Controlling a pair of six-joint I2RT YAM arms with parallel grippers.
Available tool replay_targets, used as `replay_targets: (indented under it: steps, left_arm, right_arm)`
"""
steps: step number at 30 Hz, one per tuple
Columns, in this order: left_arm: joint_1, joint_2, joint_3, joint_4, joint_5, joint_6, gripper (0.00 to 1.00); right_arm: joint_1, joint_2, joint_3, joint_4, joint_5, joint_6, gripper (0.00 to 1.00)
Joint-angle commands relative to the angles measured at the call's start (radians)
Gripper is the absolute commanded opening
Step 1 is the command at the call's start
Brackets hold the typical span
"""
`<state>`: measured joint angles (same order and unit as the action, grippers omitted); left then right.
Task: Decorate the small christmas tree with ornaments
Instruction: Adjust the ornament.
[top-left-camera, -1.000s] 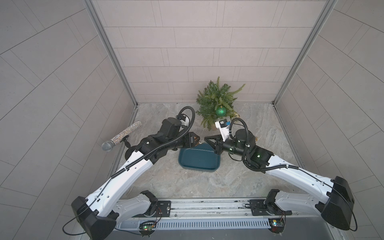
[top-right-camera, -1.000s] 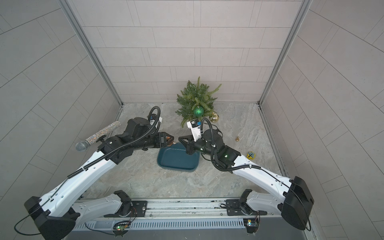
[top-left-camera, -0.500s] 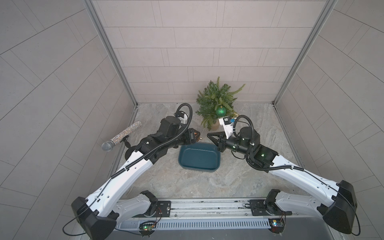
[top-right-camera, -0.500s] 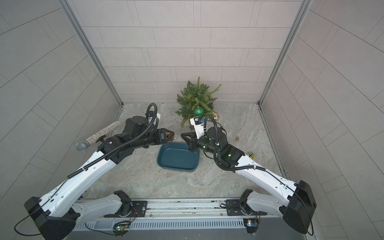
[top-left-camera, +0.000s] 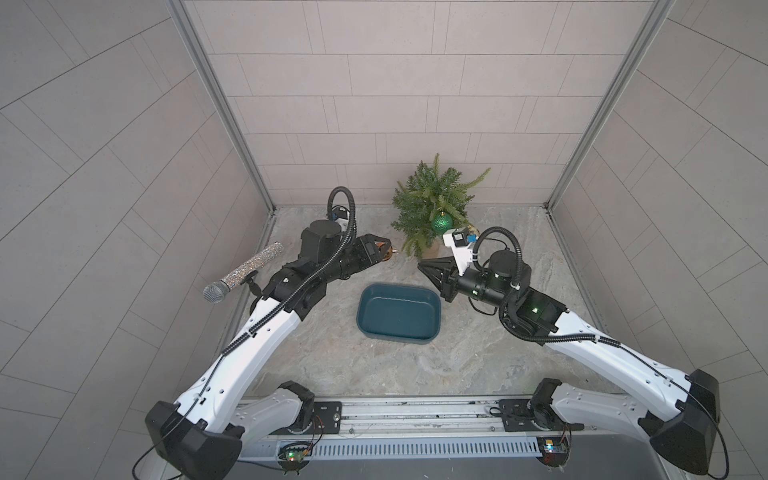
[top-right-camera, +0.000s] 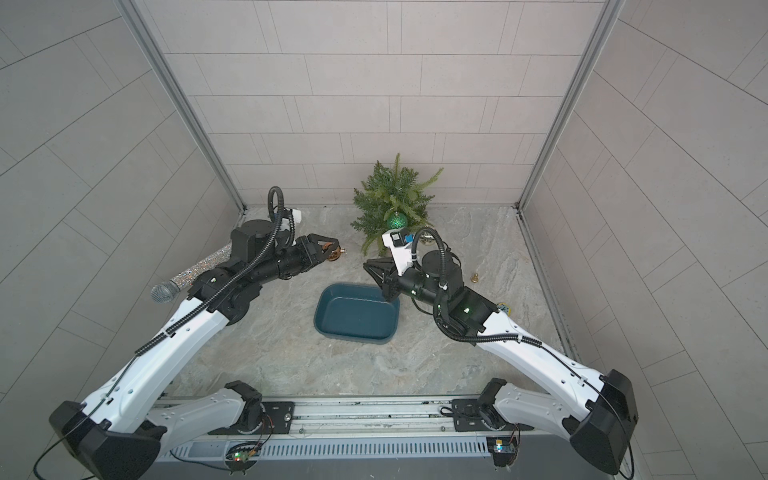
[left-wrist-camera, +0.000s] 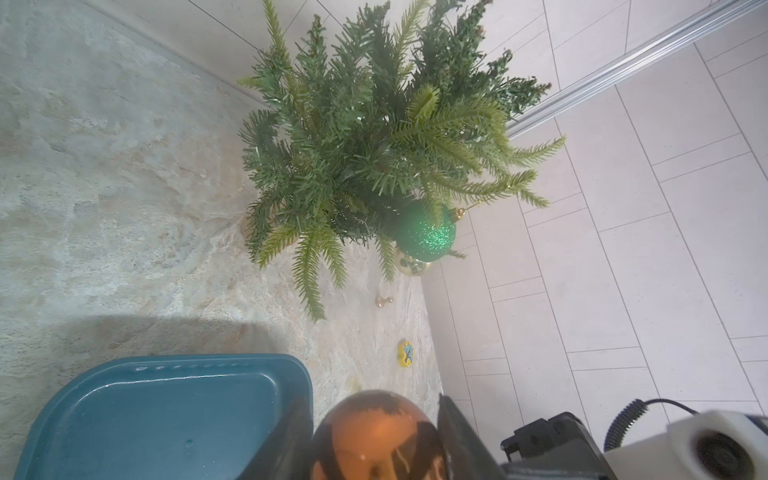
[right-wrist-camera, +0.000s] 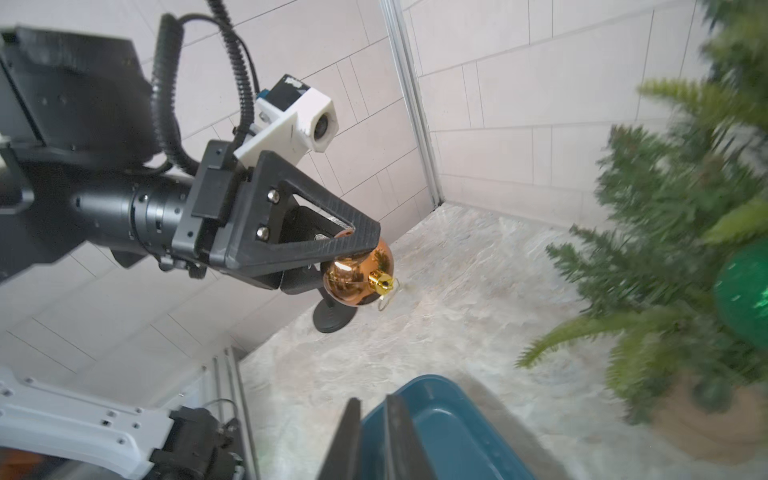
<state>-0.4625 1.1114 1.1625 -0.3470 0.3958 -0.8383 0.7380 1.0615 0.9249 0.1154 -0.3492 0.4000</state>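
The left arm (top-left-camera: 257, 332) reaches from the near rail towards the back left of the bench (top-left-camera: 374, 365), its wrist roughly level and pointing at the small christmas tree (top-left-camera: 432, 203). The left fingers (right-wrist-camera: 332, 247) are clamped on the copper-orange ornament (right-wrist-camera: 358, 276), held clear of the bench with its gold cap facing away from the wrist, just beside the tree's lowest branches. The right arm (top-left-camera: 602, 353) comes in from the near right with its elbow bent and its wrist turned towards the left arm. The right fingers (right-wrist-camera: 345, 449) stand slightly parted with nothing between them, near the far right corner of the teal tray (top-left-camera: 399, 311) and just in front of the tree's tan base. There is one tree, upright against the back wall, and there are three ornaments: the copper one in the grip, a glittery green ornament (left-wrist-camera: 426, 235) hanging from a branch on the tree's right side, and a pale gold ornament (left-wrist-camera: 411, 266) on the bench below it. In both top views the right arm's wrist camera or cable covers part of the gold one. A glittery microphone (top-left-camera: 245, 274) on a black stand leans at the left wall behind the left arm. A tiny gold bell (top-right-camera: 473, 277) and a small yellow disc (top-right-camera: 503, 308) lie on the bench near the right wall.
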Motion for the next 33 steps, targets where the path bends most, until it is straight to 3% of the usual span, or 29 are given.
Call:
replay_targets:
  steps: [1, 6, 13, 20, 33]
  left_arm:
    - [0.0, 0.009, 0.017, 0.026, 0.042, 0.003, 0.35]
    - [0.0, -0.003, 0.012, 0.006, 0.044, 0.037, 0.35]
    - [-0.001, -0.017, 0.006, 0.0, 0.035, 0.04, 0.35]
    - [-0.002, -0.013, 0.003, 0.0, 0.035, 0.038, 0.35]
    - [-0.002, -0.018, -0.007, 0.011, 0.042, 0.03, 0.35]
  right_arm:
    - [-0.01, -0.027, -0.005, -0.015, 0.042, -0.03, 0.22]
    - [-0.043, 0.01, 0.029, -0.026, 0.009, 0.046, 0.27]
    - [-0.02, 0.089, 0.058, 0.014, -0.022, 0.06, 0.27]
    - [0.045, 0.133, 0.09, 0.009, 0.053, 0.011, 0.35]
    - [0.093, 0.22, 0.139, 0.03, 0.192, -0.012, 0.31]
